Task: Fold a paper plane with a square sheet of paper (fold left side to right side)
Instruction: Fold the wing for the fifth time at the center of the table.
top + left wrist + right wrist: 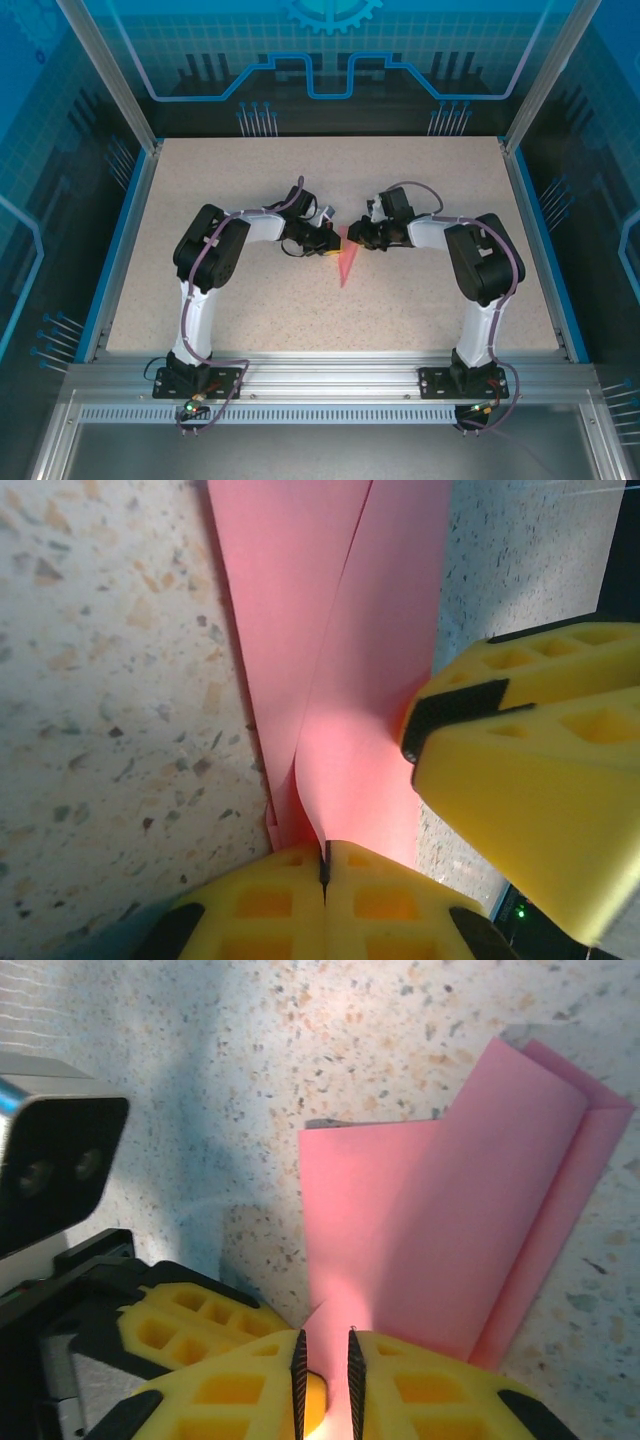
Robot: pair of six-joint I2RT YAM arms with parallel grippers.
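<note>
Paper plane is being pinched at one end by the left gripper's fingers. In the left wrist view, the left gripper is pressing its yellow fingers together, with the pink-red layers running down into the seam between them. Two flaps are rising from that pinch, meeting along a crease that is running up the middle of the sheet.

Just to the side, the right gripper is holding its dark pads a thin slit apart, and the narrowing corner of the paper is feeding into that slit, but these fingers are not clamping it. From this side the paper is fanning away from the fingers in overlapping folded panels, the outermost one lying as a slim strip along the far edge.

Seen from above, the two grippers are facing each other, tips nearly touching, at the wide end of the paper plane. It is showing as a slim pointed wedge, its tip pointing toward the arm bases, and it is sitting near the middle of the speckled bench, between the two bent arms. Blue patterned walls are surrounding the bench.
</note>
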